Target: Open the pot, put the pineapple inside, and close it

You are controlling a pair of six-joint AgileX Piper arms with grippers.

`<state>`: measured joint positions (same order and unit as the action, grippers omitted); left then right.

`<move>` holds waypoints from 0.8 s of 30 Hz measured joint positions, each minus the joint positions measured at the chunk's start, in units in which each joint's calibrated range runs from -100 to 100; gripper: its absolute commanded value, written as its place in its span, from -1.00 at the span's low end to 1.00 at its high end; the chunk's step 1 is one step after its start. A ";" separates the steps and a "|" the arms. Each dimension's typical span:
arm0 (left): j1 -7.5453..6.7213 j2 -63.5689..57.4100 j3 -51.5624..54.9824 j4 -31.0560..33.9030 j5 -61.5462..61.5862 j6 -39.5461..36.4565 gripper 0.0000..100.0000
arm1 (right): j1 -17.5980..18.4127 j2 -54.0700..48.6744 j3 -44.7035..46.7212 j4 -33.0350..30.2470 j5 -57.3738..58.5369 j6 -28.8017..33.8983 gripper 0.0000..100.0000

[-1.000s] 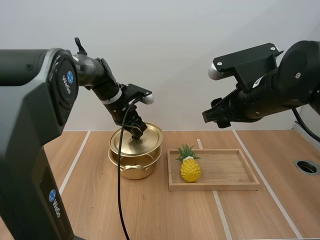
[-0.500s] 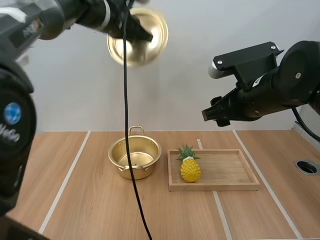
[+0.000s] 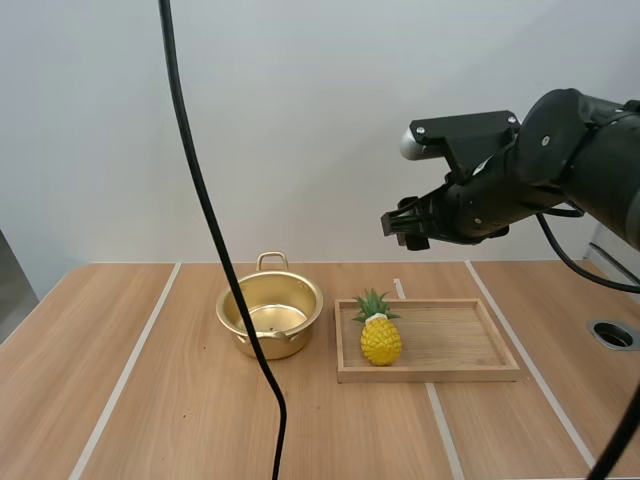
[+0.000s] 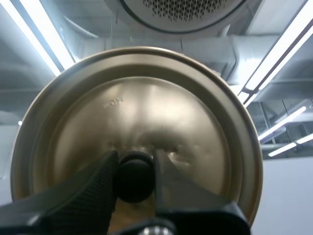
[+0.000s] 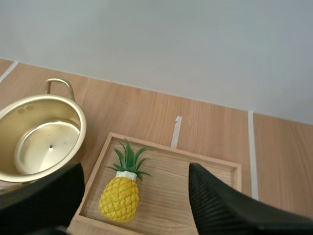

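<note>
Pineapple sits at the wooden tray's 9 o'clock end, long axis 6-to-12, crown toward 12, beside the uncovered pot; right gripper gapes wide above, left gripper pinches the lid.

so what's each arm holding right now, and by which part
Left gripper holds the lid by its black knob, pinched between the fingers. Right gripper is open, holding nothing.
</note>
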<state>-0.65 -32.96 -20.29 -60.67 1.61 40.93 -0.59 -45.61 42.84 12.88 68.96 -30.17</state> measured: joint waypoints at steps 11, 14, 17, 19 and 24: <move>0.00 -1.20 -11.84 -0.57 -0.75 0.00 -1.00 | -0.09 19.20 0.00 11.79 3.01 -9.70 1.00; 0.00 -1.20 -13.10 -0.57 -0.75 0.04 -1.00 | -0.09 23.23 0.00 13.57 3.00 -11.64 1.00; 0.00 -1.20 -13.89 -0.57 -0.08 0.04 -1.00 | -0.09 26.92 0.00 13.60 3.00 -12.56 1.00; 0.00 -1.20 -13.99 -0.57 0.30 0.04 -1.00 | -0.09 29.70 0.00 13.32 3.00 -12.78 1.00; 0.00 -1.20 -13.99 -0.57 0.68 0.04 -1.00 | -0.09 34.95 0.00 12.27 3.00 -13.05 1.00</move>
<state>-0.65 -34.15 -34.28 -61.24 2.28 40.97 -0.68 -10.66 42.84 25.15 71.96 -43.22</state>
